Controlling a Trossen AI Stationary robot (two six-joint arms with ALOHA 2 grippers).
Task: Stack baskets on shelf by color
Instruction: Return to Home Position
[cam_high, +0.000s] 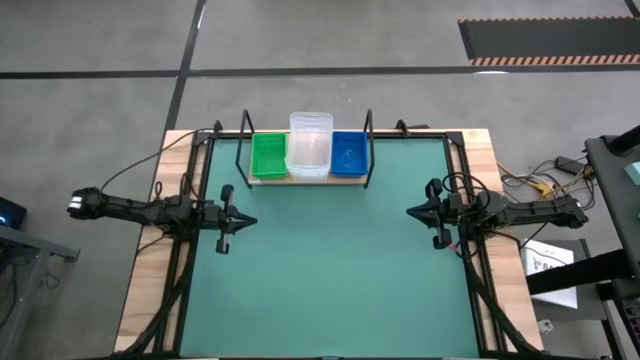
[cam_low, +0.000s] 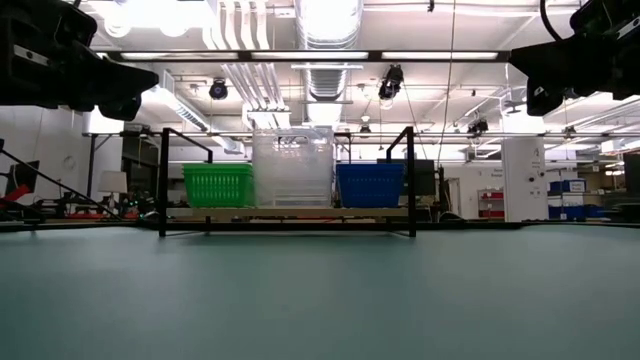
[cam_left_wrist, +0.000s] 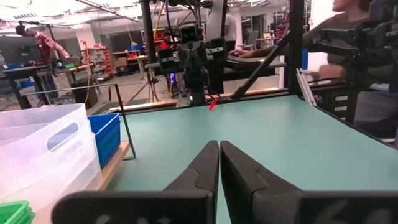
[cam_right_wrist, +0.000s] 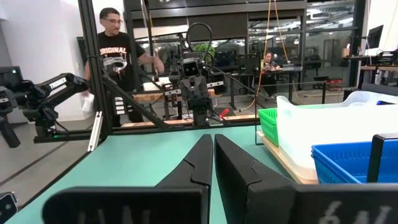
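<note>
- The shelf (cam_high: 300, 180) stands at the far edge of the green mat (cam_high: 330, 280), midway across it, with a black wire upright at each end.
- Three piles of baskets sit side by side on its board, touching or nearly so. The green baskets (cam_high: 268, 156) are toward the left arm's side, the clear baskets (cam_high: 310, 148) are in the middle, and the blue baskets (cam_high: 348, 153) are toward the right arm's side.
- Each pile is a single colour, with the baskets nested one inside another. In the low view the clear pile rises above the other two.
- The number of baskets in each pile cannot be counted. The nested walls overlap, and the clear ones blur together.
- The left gripper (cam_high: 250, 221) hangs over the mat near its left edge, well apart from the shelf. Its fingers are pressed together and hold nothing.
- The right gripper (cam_high: 410, 210) mirrors it near the mat's right edge, pointing inward. Its fingers are also closed and empty.
- In the low view both arms show only as dark shapes cut off at the upper corners.
</note>
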